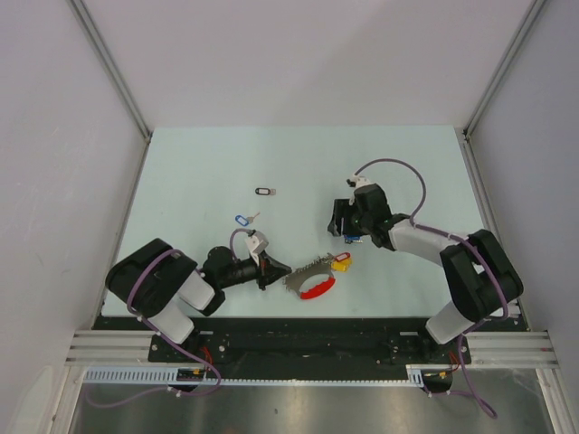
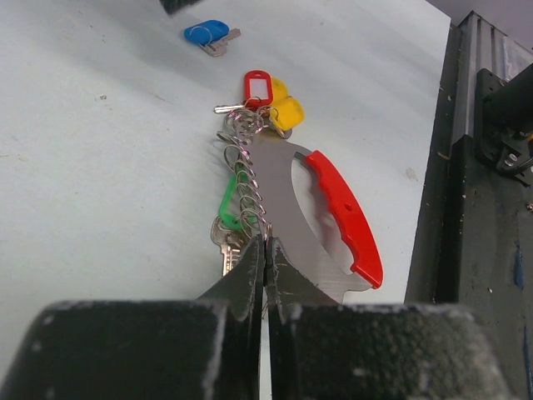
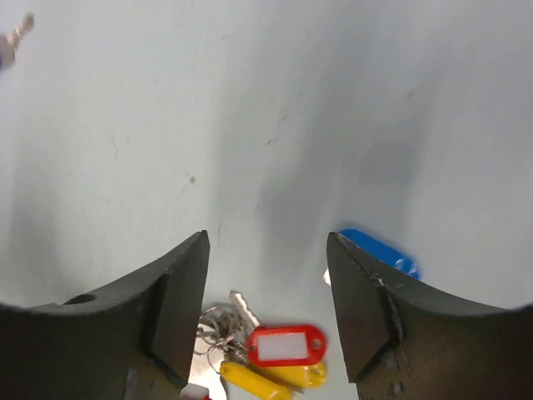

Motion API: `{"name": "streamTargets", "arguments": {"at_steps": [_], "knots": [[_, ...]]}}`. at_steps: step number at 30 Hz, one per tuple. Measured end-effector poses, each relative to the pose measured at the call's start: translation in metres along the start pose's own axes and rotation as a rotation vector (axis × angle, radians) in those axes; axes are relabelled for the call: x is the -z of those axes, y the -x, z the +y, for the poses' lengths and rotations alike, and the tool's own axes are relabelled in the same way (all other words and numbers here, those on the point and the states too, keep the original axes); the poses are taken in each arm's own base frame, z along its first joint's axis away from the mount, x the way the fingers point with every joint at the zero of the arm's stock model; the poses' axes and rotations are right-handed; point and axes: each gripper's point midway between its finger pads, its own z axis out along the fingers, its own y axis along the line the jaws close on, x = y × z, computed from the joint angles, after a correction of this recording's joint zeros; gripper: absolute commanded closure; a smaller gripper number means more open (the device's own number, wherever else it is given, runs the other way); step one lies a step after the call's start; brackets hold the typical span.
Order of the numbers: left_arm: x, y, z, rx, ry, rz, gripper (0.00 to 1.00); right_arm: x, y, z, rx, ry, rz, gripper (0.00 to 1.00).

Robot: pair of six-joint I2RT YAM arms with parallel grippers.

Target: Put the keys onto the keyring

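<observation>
- Left gripper (image 2: 265, 246) has its fingers pressed together, pinching the near end of the keyring (image 2: 291, 200) at its thin wire rings and flat silver plate.
- From that pinch the keyring stretches away flat on the table (image 1: 199, 172), near the front edge and between the two arms.
- Its red band (image 2: 346, 208) curves along the side of the plate nearer the front edge.
- A green tag (image 2: 228, 200) and silver keys lie on the other side, close to the fingertips.
- A red tag (image 2: 257, 86) and a yellow tag (image 2: 289, 110) sit together at the far end.
- Right gripper (image 3: 267, 236) hangs just over the table beyond that far end, fingers spread, with nothing between them.
- One blue key (image 3: 385, 253) lies just outside one of its fingers, partly hidden by it; whether they touch I cannot tell.
- This key is near the red and yellow tags but apart from them.
- A second blue key (image 1: 242, 220) lies loose further back, beyond the left gripper.
- A black key (image 1: 263, 191) lies behind that one, toward the middle of the table, well apart from both grippers.
</observation>
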Motion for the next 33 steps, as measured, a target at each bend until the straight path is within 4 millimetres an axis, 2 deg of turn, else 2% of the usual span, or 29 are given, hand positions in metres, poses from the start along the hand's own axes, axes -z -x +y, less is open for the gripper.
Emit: {"name": "streamTargets", "arguments": {"at_steps": [4,7,11,18,27,33], "knots": [[-0.001,0.000,0.000,0.001,-0.006,0.002,1.00,0.011,0.029,-0.029,-0.031,-0.030,-0.055,0.30],[-0.001,0.000,-0.001,0.001,-0.011,0.003,1.00,0.015,0.032,-0.049,-0.060,-0.049,-0.048,0.30],[-0.001,0.000,-0.001,0.001,-0.012,0.004,0.99,0.015,0.028,-0.064,-0.087,-0.043,-0.015,0.30],[-0.001,-0.001,-0.001,0.001,-0.012,0.004,1.00,0.003,0.000,-0.064,-0.094,-0.004,0.089,0.31],[-0.001,-0.001,-0.001,0.001,-0.012,0.004,1.00,0.006,-0.001,-0.057,-0.042,0.015,0.091,0.34],[-0.001,-0.001,-0.001,0.001,-0.012,0.004,1.00,0.018,0.003,-0.037,0.064,-0.024,-0.028,0.46]]}}
